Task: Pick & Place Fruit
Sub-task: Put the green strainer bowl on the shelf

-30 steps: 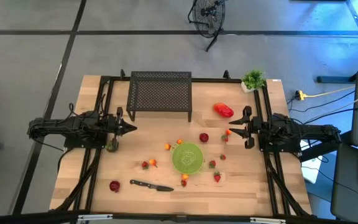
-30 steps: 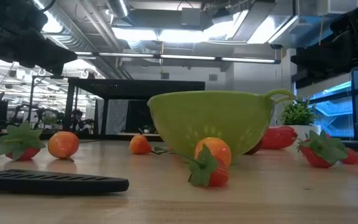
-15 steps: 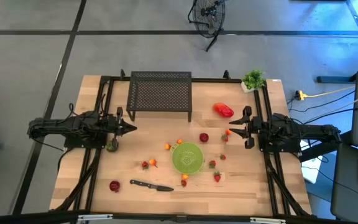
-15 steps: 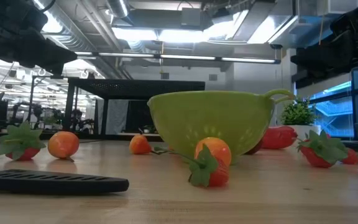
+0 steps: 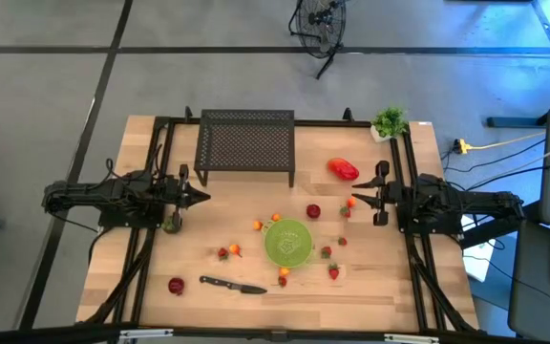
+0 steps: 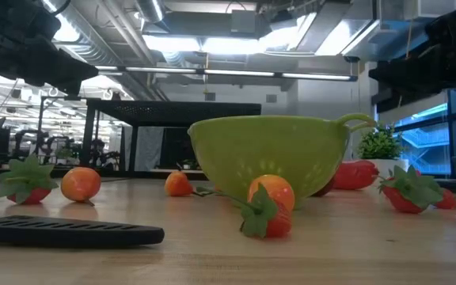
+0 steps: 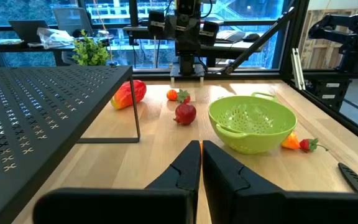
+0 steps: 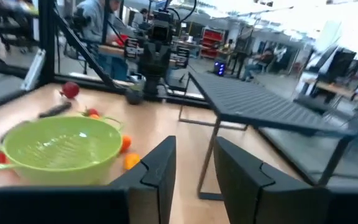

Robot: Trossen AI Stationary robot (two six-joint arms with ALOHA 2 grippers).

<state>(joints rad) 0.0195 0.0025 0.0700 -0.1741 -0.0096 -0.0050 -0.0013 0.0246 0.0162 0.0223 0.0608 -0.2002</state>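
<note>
While fruit point(image 5: 313, 211) lies scattered around, green bowl point(image 5: 287, 242) sits empty; left pincer point(image 5: 201, 198) pressed together, right pincer point(image 5: 357, 202) spread.

Left arm lies level along the left side of the worktop, reaching inward. Left tool point(image 5: 201, 197) point(image 7: 200, 163): fingers pressed together, nothing between them.

Right arm mirrors it from the right side, also level, reaching inward. Right tool point(image 5: 355, 202) point(image 8: 192, 163): fingers point(image 8: 160, 165) parted by a narrow gap, gap empty, nothing held.
</note>
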